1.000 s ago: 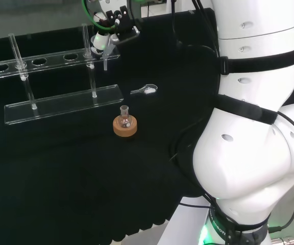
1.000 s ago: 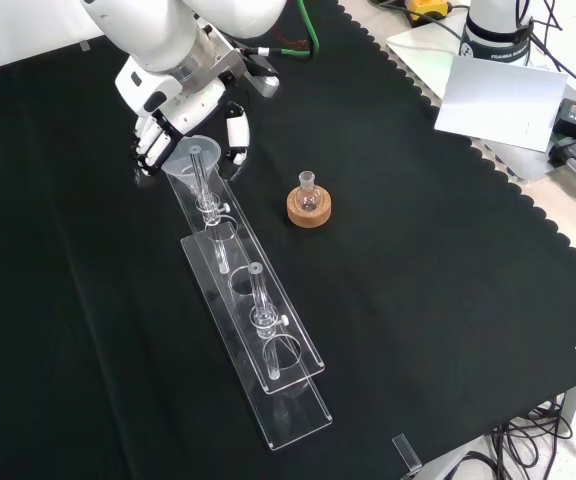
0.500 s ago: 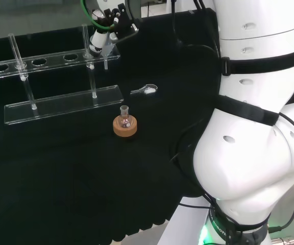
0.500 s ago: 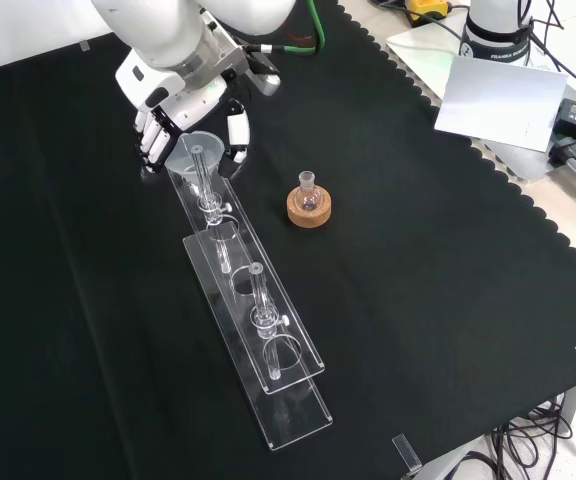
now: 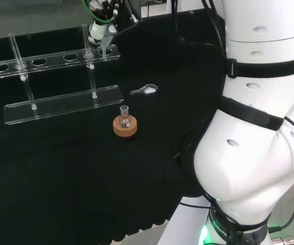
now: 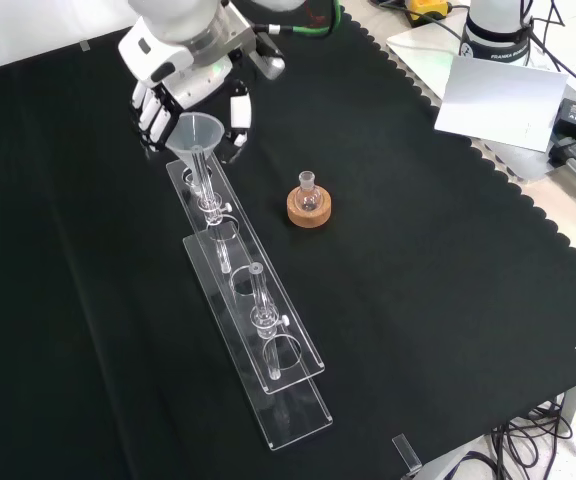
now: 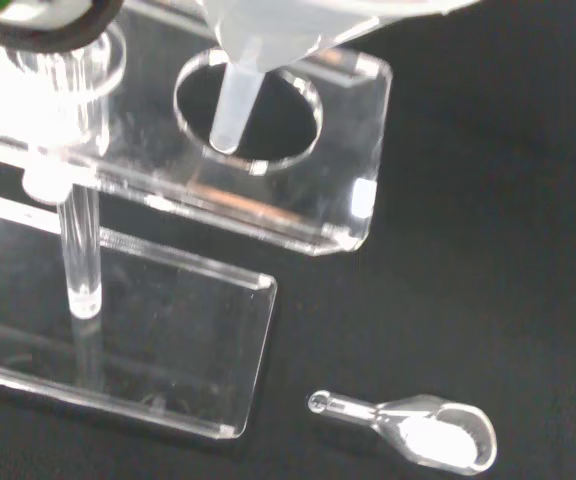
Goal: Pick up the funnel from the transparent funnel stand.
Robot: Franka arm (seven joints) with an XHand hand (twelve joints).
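The clear funnel point(image 6: 194, 135) hangs over the far end of the transparent stand point(image 6: 268, 330). My hand point(image 6: 183, 85) is shut on its cone, with fingers on one side and the thumb on the other. In the head view the hand point(image 5: 102, 24) is at the top, with the funnel point(image 5: 105, 50) just below it, above the last hole of the stand's upper shelf point(image 5: 50, 60). In the wrist view the funnel's stem point(image 7: 236, 100) ends about level with that hole in the shelf point(image 7: 348, 200), and the tip looks free of the stand.
A small flask on a cork ring point(image 6: 309, 203) stands to the right of the stand in the front view. A clear spoon point(image 7: 418, 432) lies on the cloth near the stand's end. The arm's white links point(image 5: 254, 127) stand at the right of the head view.
The hand has risen with the funnel. The stem has slid up through the shelf's hole, and its tip now hangs at the hole's level. The stand, flask and spoon have stayed in place.
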